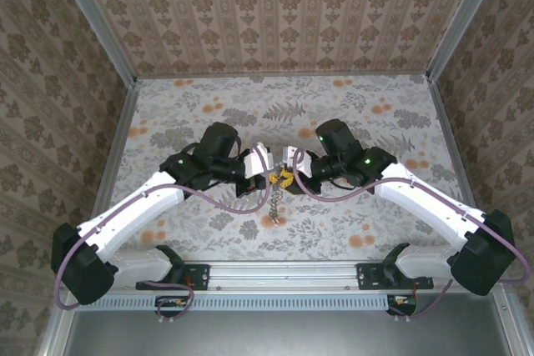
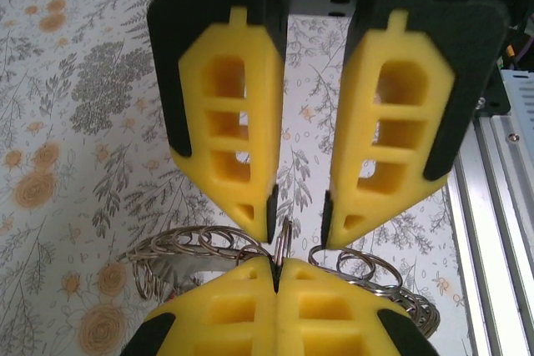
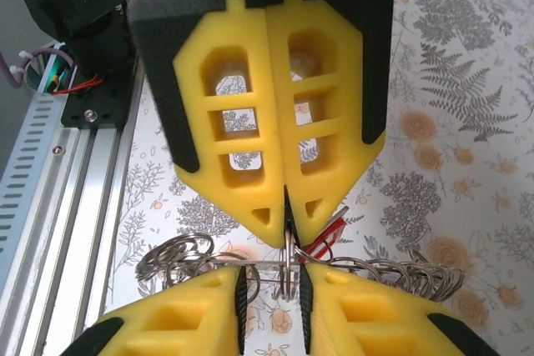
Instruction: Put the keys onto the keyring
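Left claw [image 2: 275,271] is seen clamped fully shut at the bottom middle of its own wrist view, with one thin loop of the keyring [image 2: 196,243] pinched edge-on between the yellow pads. Right claw [image 3: 274,285] is parted just a crack, a loop sitting in the gap; contact can't be made out. The rest of the keyring is draped just below centre in the top view, over the flowery table [image 1: 375,122]. A red tag [image 3: 324,243] is tucked just right of the pinch
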Action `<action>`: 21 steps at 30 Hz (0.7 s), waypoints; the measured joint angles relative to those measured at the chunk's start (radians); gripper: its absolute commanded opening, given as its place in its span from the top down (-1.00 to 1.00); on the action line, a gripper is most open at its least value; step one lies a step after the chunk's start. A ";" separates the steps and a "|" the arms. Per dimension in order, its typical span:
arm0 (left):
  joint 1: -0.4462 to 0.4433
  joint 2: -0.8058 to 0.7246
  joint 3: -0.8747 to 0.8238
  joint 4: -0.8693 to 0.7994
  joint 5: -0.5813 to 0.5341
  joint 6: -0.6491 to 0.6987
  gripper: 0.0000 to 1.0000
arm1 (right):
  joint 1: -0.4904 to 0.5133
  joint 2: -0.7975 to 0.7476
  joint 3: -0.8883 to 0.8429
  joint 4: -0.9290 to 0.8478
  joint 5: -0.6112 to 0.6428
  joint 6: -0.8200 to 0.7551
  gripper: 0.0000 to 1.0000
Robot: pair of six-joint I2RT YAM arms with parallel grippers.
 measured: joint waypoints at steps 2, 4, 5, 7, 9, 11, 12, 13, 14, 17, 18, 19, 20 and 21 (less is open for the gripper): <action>0.000 0.000 0.000 0.005 0.008 0.000 1.00 | 0.000 0.003 0.000 0.001 0.000 0.009 0.69; 0.000 0.000 0.000 0.005 0.019 0.000 1.00 | 0.000 0.003 0.000 0.004 -0.001 0.016 0.93; 0.000 0.000 0.000 0.004 0.019 0.000 1.00 | 0.000 0.003 0.000 0.005 -0.002 0.023 1.00; 0.002 0.000 -0.001 0.005 0.020 -0.001 1.00 | 0.000 0.003 0.000 0.008 -0.005 0.031 1.00; 0.003 0.000 -0.002 0.005 0.022 -0.003 0.84 | 0.000 0.002 -0.004 0.013 -0.011 0.034 1.00; 0.010 -0.006 -0.013 0.015 0.026 -0.008 0.76 | -0.003 -0.008 -0.029 0.056 -0.023 0.050 1.00; 0.015 -0.014 -0.022 0.026 0.030 -0.013 0.75 | -0.006 -0.019 -0.055 0.095 -0.033 0.062 1.00; 0.020 -0.023 -0.035 0.040 0.036 -0.021 0.75 | -0.009 -0.034 -0.086 0.143 -0.045 0.080 1.00; 0.024 -0.033 -0.045 0.051 0.044 -0.026 0.75 | -0.011 -0.049 -0.113 0.187 -0.055 0.097 1.00; 0.031 -0.062 -0.074 0.091 0.068 -0.042 0.75 | -0.012 -0.101 -0.209 0.338 -0.075 0.159 1.00; 0.031 -0.069 -0.079 0.101 0.077 -0.049 0.75 | -0.012 -0.114 -0.234 0.383 -0.081 0.180 1.00; 0.033 -0.072 -0.082 0.110 0.082 -0.053 0.75 | -0.012 -0.125 -0.256 0.429 -0.083 0.199 1.00; 0.036 -0.072 -0.083 0.118 0.088 -0.057 0.74 | -0.013 -0.132 -0.275 0.470 -0.085 0.217 1.00; 0.037 -0.072 -0.083 0.128 0.094 -0.063 0.75 | -0.014 -0.137 -0.293 0.511 -0.086 0.235 1.00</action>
